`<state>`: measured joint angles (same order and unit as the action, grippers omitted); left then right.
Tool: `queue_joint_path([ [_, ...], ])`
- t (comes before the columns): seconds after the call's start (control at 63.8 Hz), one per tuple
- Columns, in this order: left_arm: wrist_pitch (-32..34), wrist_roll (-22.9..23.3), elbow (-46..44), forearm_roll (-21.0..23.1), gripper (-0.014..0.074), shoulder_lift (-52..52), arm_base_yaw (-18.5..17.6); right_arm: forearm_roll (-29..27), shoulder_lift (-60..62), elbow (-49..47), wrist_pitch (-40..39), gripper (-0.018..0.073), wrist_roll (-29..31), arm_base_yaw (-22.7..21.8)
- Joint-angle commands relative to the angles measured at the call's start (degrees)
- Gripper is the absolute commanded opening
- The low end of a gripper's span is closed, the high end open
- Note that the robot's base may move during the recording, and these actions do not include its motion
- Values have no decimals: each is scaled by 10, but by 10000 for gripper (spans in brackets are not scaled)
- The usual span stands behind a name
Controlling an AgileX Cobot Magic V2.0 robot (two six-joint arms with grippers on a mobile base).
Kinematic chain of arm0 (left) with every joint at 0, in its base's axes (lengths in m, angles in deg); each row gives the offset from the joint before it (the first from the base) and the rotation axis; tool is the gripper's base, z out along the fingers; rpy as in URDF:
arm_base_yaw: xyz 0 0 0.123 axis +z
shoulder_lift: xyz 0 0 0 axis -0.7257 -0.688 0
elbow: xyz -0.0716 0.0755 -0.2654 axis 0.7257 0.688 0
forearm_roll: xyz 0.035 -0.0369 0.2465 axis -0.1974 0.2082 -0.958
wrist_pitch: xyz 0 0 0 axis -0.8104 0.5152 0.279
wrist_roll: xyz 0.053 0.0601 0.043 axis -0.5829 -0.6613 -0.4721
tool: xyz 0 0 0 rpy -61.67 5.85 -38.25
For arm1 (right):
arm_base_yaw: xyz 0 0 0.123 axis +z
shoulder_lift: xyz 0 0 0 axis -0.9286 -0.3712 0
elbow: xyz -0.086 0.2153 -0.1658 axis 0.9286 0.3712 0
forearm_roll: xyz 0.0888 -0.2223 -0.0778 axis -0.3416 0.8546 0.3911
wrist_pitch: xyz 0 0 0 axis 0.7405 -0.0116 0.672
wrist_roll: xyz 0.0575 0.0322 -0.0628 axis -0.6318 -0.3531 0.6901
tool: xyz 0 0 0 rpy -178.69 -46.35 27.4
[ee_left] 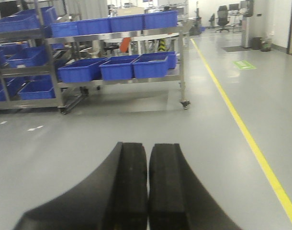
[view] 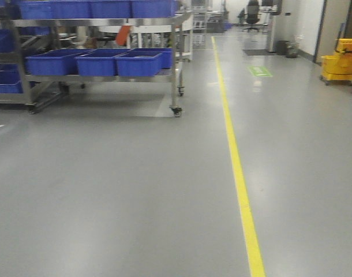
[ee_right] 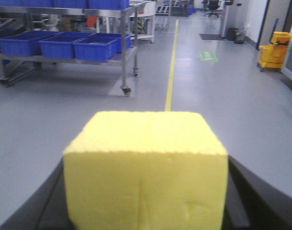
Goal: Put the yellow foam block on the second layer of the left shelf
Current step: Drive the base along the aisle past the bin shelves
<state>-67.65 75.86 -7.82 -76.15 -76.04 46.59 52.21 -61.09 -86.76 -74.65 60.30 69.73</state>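
**Block gripped on the right, rack far off left, placing not begun**

Far left of the front view is a wheeled metal rack (view: 173,57). Blue bins (view: 138,63) fill both of its visible tiers. It is well apart from the robot, with open grey floor between them. I take it for the target shelf. The lower bin tier is probably the "second layer", but I can't tell which way the layers count.

The left gripper (ee_left: 147,191) has its two black pads pressed together with nothing between them. It points at the rack and looks parked, likely to keep clear while the other arm carries.

A yellow floor line (view: 239,173) runs straight away down the aisle, right of the rack.

The right gripper (ee_right: 146,211) pinches the yellow foam block (ee_right: 146,163). Dark fingers show at both lower sides of the block. The block sits square and level and fills the lower middle of the wrist view. It is held off the floor, probably for transport.

A yellow mop bucket (view: 339,59) stands far right by the wall.

Judgement: this is the carry stage. The base needs to close in and turn left before the arm can reach. The bins leave little free shelf room, so clearance is a risk.
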Motion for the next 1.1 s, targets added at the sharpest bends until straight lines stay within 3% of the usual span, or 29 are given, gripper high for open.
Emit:
queue_joint_path([
  [0.0,47,2,15,3,124,10,-3,5,-4,-17,-51,463,5,-3],
  [1.082,47,2,15,3,124,10,-3,5,-4,-17,-51,463,5,-3],
])
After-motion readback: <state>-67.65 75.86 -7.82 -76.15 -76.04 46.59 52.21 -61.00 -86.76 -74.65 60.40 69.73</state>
